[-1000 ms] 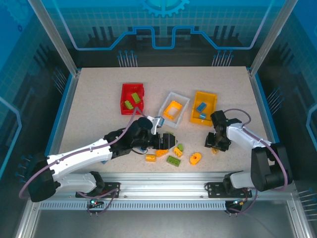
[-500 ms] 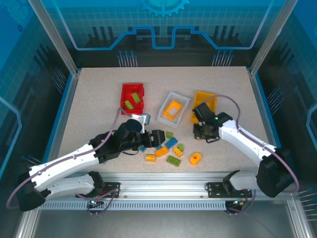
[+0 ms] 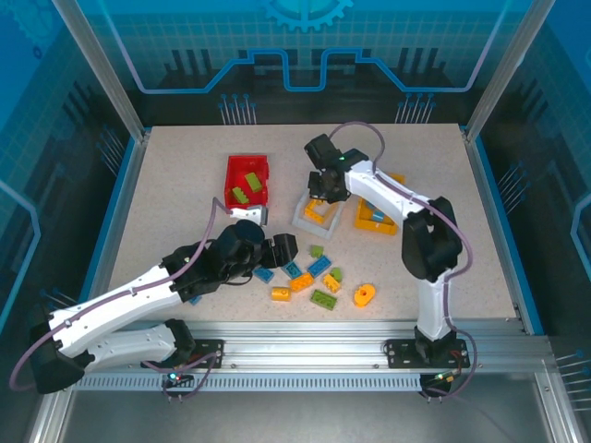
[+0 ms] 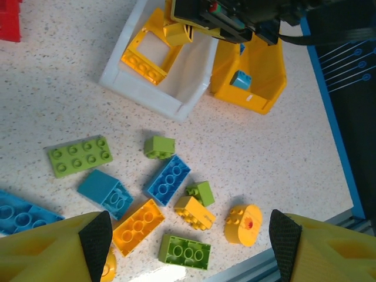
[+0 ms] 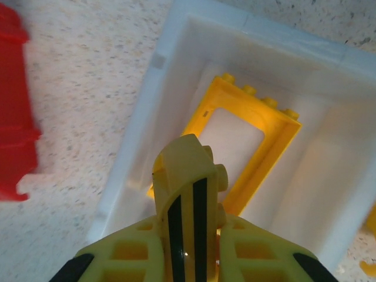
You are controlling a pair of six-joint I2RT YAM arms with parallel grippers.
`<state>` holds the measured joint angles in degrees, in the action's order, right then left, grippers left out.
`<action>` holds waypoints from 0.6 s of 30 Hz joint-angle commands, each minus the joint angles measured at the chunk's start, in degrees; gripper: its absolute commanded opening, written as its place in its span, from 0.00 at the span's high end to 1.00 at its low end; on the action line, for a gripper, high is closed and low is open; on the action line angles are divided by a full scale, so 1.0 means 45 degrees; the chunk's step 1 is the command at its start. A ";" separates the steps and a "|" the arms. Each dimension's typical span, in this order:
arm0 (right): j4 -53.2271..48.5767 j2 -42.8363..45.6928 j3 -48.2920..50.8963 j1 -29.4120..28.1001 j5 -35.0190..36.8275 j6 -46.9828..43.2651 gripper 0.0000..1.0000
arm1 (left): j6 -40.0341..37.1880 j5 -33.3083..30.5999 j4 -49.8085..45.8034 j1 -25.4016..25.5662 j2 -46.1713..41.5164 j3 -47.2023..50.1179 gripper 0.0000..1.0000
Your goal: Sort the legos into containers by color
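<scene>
My right gripper [image 5: 194,228] [image 3: 325,187] is shut on a yellow lego with black stripes [image 5: 188,188], hanging over the white container [image 5: 144,111] [image 3: 301,220]. A hollow orange frame [image 5: 258,100] lies inside that container. My left gripper [image 4: 191,241] [image 3: 275,251] stands open above the loose legos near the front: a blue one [image 4: 169,179], an orange one [image 4: 138,226], a lime green one [image 4: 187,251] and a rounded orange one [image 4: 245,223]. The red container [image 3: 231,185] holds green bricks. In the yellow container [image 4: 258,76] lies a blue brick [image 4: 241,79].
A flat green plate [image 4: 80,155] and a teal brick [image 4: 106,191] lie left of the pile. The table's front rail [image 4: 329,235] runs close in front of the rounded orange piece. Blue side rails edge the table [image 3: 166,185].
My right gripper closed on the yellow lego at the front right and carried it left and back to over the white container. My left gripper drew back slightly to the left.
</scene>
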<state>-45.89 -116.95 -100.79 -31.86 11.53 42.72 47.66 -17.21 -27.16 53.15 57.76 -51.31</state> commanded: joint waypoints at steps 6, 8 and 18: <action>-0.1293 -0.1210 -0.1557 0.0229 -0.0197 0.0307 0.66 | 0.0274 -0.0839 -0.1826 0.0029 -0.0173 -0.0103 0.24; -0.1191 -0.1038 -0.1523 0.0176 -0.0204 0.0254 0.62 | 0.0392 -0.0882 -0.2136 0.0036 -0.0270 0.0002 0.24; -0.1113 0.0783 -0.1654 -0.0556 0.0883 -0.0664 0.57 | 0.1098 -0.1350 -0.3660 -0.0080 -0.0758 -0.0002 0.24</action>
<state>-50.54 -119.55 -106.61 -32.36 12.88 42.19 50.74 -21.21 -39.64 53.10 55.55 -51.29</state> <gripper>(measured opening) 0.434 0.759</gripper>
